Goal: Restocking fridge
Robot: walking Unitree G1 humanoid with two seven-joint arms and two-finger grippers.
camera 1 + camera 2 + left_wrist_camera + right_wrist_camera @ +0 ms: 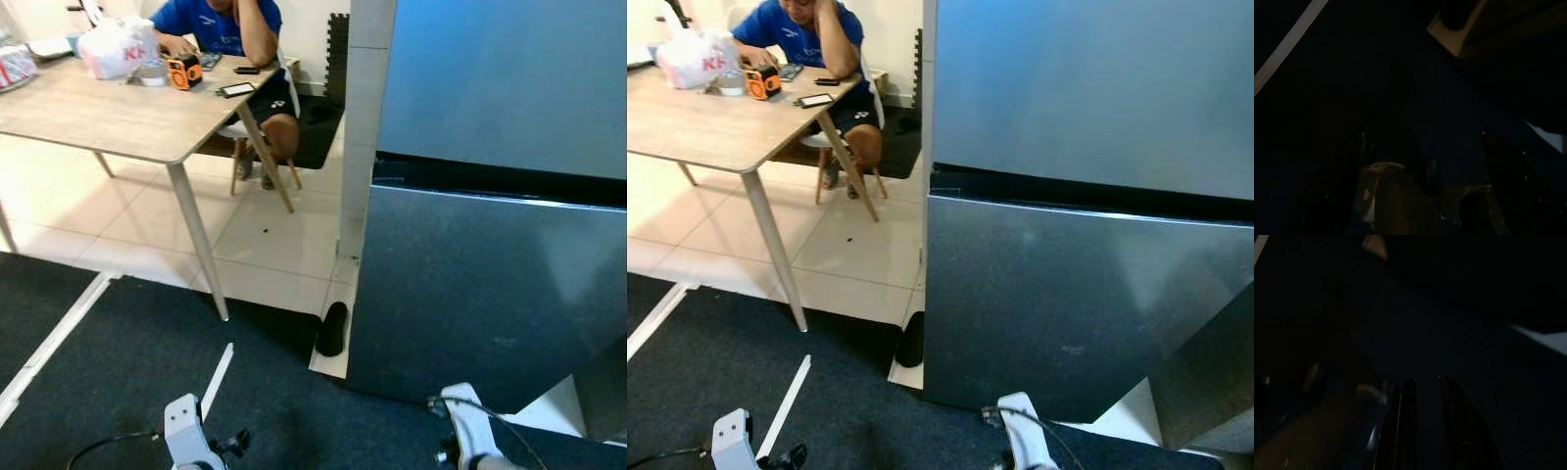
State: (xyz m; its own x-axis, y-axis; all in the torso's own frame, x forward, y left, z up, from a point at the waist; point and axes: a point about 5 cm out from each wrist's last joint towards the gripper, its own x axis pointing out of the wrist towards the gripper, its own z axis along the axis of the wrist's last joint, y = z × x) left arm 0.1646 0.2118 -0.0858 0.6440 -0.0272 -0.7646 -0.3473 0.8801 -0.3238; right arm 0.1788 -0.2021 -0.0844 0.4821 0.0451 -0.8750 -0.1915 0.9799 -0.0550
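A tall grey-blue steel fridge [490,284] stands in front of me on the right, its upper door [509,78] and lower door [1068,304] both closed, with a dark seam between them. My two arms hang low at the bottom of the eye views, left wrist [186,431] and right wrist [470,426], both short of the fridge. In the dark left wrist view my left gripper [1422,139] hangs open over the carpet, holding nothing. In the right wrist view my right gripper [1427,380] has its fingers close together, with nothing between them.
A wooden table [108,113] stands at the left with a plastic bag [118,47], an orange device [183,71] and a phone [237,89]. A person [225,24] sits at its far side. A black shoe-like object [332,328] lies by the fridge's corner. Dark carpet [127,372] with a white strip [217,380] lies underfoot.
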